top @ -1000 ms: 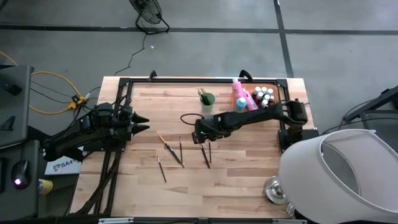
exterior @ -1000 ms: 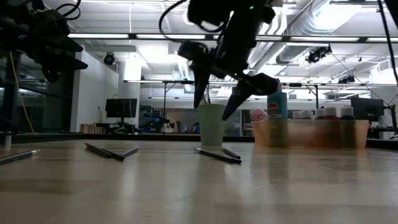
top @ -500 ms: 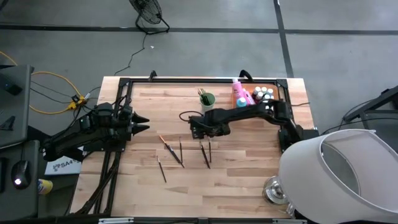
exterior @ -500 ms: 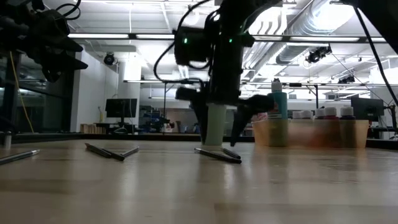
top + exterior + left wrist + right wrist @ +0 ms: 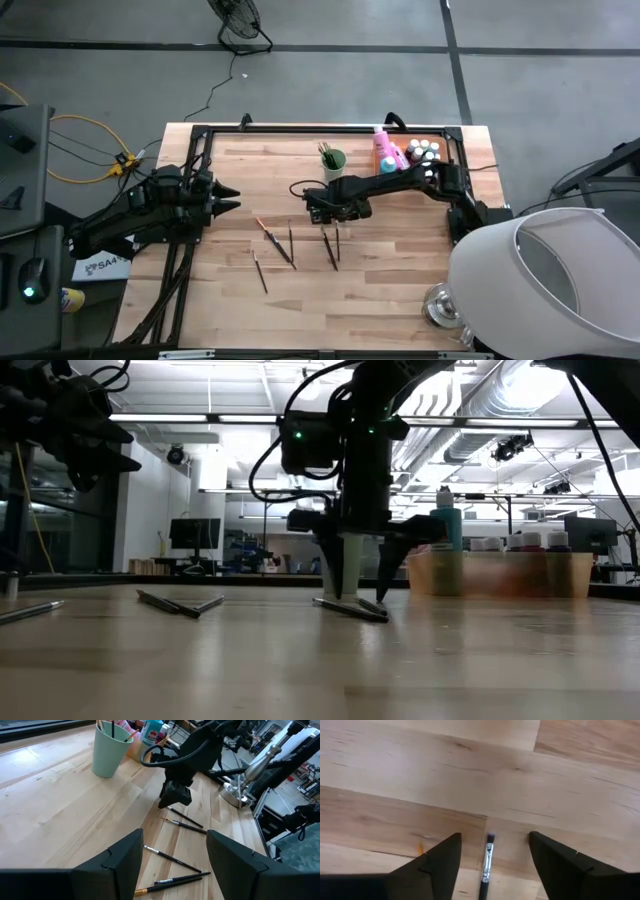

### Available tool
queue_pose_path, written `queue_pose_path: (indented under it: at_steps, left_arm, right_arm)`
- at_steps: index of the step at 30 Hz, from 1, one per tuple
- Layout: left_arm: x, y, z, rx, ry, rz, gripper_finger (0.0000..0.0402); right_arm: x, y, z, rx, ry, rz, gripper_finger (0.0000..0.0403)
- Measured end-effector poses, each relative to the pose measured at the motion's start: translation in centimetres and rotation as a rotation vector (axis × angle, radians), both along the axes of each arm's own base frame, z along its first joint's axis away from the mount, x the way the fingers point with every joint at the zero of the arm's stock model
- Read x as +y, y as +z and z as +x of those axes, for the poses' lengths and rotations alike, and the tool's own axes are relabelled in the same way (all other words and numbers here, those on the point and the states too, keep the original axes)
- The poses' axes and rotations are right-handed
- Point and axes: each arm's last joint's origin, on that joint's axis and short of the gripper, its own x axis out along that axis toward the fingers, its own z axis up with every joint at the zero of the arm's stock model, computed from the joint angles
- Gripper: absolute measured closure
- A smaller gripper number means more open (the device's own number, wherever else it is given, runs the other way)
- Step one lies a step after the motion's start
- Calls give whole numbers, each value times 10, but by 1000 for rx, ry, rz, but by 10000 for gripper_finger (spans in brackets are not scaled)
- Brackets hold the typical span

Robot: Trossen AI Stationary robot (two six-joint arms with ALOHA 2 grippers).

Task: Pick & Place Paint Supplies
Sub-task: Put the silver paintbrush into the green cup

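Observation:
Several thin dark brushes lie flat on the wooden table; two of them [image 5: 331, 247] lie side by side at mid-table. My right gripper [image 5: 329, 211] points straight down just above their far ends, open. In the right wrist view its fingers stand on either side of one brush's bristle end [image 5: 489, 840] without touching it. In the low view the fingertips [image 5: 340, 592] hover close to the tabletop over the brushes [image 5: 350, 610]. My left gripper [image 5: 232, 198] waits open near the table's left edge, well above the surface. Paint bottles [image 5: 402, 155] stand in the orange tray.
A light green cup [image 5: 333, 160] holding brushes stands just beyond the right gripper. The orange tray [image 5: 436, 142] sits at the far right. More brushes [image 5: 276, 243] lie to the left. A white shade [image 5: 545, 275] and a metal base [image 5: 440, 305] crowd the near right corner.
My right gripper has come down toward the table over the two mid-table brushes and has tipped from a slant to pointing straight down. The brushes lie where they were.

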Motion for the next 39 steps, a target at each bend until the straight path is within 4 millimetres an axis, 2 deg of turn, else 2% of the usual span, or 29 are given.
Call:
queue_pose_path:
  at_steps: [7,17,32,39]
  left_arm:
    - [0,0,0,0,0,0,187]
    - [0,0,0,0,0,0,187]
    - [0,0,0,0,0,0,187]
    - [0,0,0,0,0,0,187]
  right_arm:
    - [2,-11,1,30,7,38,234]
    - [5,-13,1,36,19,36,305]
    - [7,-13,2,18,80,49,392]
    - [12,-7,7,-44,124,34,399]
